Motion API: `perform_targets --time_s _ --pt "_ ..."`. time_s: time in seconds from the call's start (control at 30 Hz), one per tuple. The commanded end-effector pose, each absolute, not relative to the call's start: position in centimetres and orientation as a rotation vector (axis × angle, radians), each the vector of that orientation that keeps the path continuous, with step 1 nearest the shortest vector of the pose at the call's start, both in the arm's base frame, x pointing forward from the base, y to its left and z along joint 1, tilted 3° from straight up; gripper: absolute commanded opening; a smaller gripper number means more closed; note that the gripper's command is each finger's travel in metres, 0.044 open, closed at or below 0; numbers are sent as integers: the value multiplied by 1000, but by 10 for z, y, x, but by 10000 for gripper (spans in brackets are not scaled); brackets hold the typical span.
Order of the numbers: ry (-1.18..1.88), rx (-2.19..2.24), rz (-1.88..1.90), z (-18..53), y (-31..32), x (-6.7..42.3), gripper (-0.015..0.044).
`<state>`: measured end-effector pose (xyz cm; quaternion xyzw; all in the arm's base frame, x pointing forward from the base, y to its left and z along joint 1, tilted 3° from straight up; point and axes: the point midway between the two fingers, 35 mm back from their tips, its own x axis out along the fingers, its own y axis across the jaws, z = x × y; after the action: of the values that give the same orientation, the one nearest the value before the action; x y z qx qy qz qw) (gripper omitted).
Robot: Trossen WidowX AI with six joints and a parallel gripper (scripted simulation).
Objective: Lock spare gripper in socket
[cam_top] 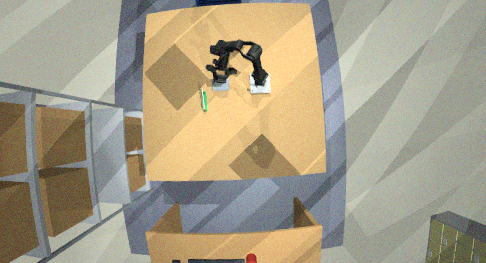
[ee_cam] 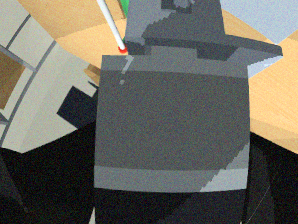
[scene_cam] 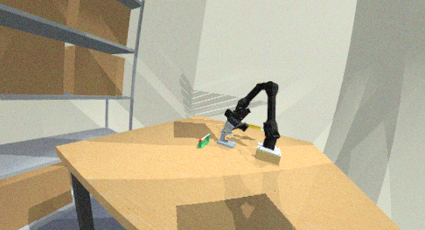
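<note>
My tool (scene_cam: pixel 230 123) grips the spare (ee_cam: pixel 172 123) over the socket (cam_top: pixel 220 85); I'd square it, then lower straight, pin (cam_top: pixel 204 99) at eight o'clock.

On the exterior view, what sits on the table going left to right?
Pin → mount, with the spare gripper held above it in the gripper → arm base.
</note>
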<state>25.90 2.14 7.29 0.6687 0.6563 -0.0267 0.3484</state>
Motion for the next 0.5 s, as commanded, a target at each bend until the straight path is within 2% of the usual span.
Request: perform_targets --time_s 0.0,0.47 --pt "1704 1753 -64 69 23 262 0" --pt "1704 1745 -69 65 22 263 0"
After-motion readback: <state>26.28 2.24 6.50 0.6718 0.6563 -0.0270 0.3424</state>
